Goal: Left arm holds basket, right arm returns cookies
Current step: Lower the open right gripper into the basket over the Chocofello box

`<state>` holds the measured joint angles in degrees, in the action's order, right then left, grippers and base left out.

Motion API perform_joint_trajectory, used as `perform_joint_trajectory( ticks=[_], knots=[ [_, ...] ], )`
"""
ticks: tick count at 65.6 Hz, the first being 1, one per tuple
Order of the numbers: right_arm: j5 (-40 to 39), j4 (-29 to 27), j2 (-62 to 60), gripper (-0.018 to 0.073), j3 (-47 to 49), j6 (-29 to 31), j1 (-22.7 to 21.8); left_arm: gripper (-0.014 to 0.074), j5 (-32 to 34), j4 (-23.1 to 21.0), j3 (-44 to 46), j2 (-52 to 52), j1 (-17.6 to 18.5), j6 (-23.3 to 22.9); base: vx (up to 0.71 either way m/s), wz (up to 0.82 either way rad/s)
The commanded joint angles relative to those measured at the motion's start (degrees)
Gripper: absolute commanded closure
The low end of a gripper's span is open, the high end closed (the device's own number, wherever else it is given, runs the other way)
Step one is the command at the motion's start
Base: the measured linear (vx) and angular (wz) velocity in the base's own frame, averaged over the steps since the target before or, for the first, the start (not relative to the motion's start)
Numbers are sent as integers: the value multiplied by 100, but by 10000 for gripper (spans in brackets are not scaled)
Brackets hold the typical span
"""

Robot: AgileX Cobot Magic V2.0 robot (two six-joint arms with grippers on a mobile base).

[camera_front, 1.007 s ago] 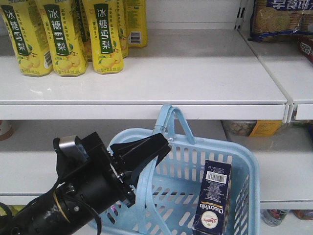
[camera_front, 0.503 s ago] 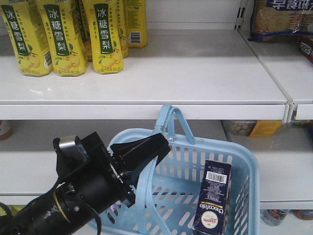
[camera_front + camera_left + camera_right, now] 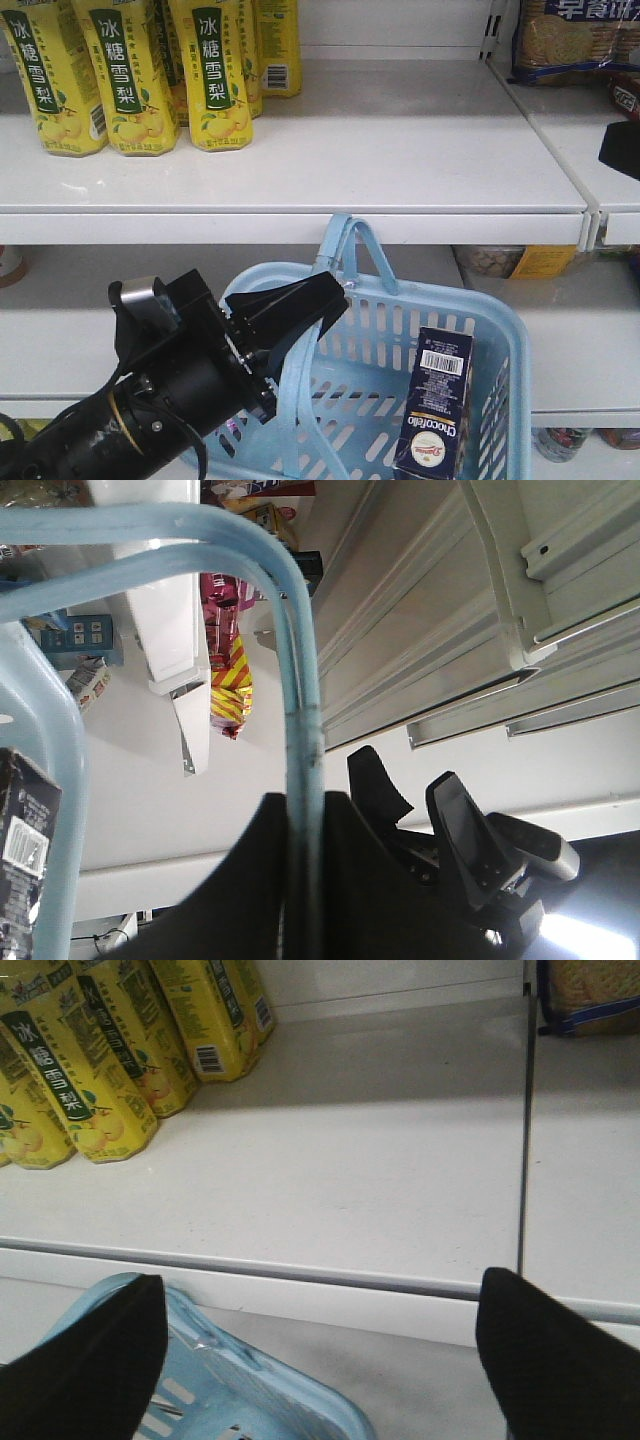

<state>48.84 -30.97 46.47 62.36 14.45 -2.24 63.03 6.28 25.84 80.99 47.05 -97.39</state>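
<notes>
One change shows in the front-facing view. The black blocky right gripper (image 3: 622, 150) has entered at the right edge of the frame, where no gripper shows one second or half a second earlier. Only a dark angular part of it is visible. It is level with the upper white metal shelf (image 3: 400, 150) and well above the light blue plastic basket (image 3: 440, 290).

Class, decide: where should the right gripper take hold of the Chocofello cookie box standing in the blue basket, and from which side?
Grip the cookie box at its upper end, coming from above. It stands upright in the right corner of the basket; slotted walls block its lower sides, only the top is free.
</notes>
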Motion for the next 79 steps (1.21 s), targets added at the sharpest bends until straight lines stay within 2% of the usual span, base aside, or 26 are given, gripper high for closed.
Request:
perform_joint_trajectory(
  ticks=[1,14,36,62,72,79],
  knots=[
    [-448,194,-4,-20,175,-4,3,599,620,-1033,176,-167,-135,178,0,0],
    [-449,684,7,-20,175,-162,3,599,620,-1033,176,-167,-135,178,0,0],
    [-567,537,93,-20,175,-163,90,599,620,-1032,176,-167,-135,178,0,0],
    [-613,78,692,-20,175,-93,1065,599,620,-1036,176,-167,-135,178,0,0],
    [-342,63,936,-20,175,-160,1654,599,620,-1036,176,-167,-135,178,0,0],
    [-3,70,1092,-20,175,-415,2019,599,620,-1036,176,-167,-135,178,0,0]
  ],
)
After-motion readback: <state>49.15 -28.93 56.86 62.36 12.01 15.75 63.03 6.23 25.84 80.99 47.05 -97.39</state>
